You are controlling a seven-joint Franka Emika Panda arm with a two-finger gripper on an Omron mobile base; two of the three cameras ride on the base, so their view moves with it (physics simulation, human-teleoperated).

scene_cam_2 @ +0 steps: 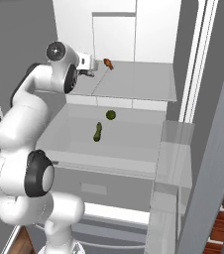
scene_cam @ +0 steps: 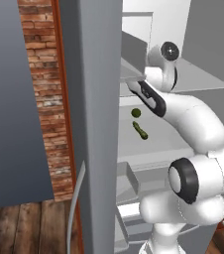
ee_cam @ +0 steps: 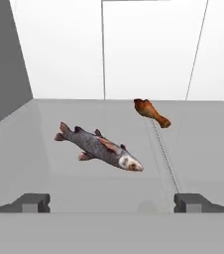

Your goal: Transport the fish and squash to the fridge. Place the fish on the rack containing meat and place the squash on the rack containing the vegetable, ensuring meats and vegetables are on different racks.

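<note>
While you look along the hand view, you will find these items in the fridge (scene_cam_2: 153, 30).

Upper shelf (scene_cam_2: 148, 82): one fish (ee_cam: 100, 148), grey with reddish patches, lying flat with its head toward the lower right of that view; one meat piece (ee_cam: 151, 112), orange-brown and drumstick-shaped, further back and apart from the fish.

Gripper (ee_cam: 112, 202): jaws spread wide, holding nothing; both fingertips (ee_cam: 32, 202) stand short of the fish, with no contact.

Lower shelf (scene_cam_2: 134, 144): one squash (scene_cam_2: 97, 132), long and olive green, lying flat; one vegetable (scene_cam_2: 111, 115), a small round green ball, just behind the squash, close by but not touching.
</note>
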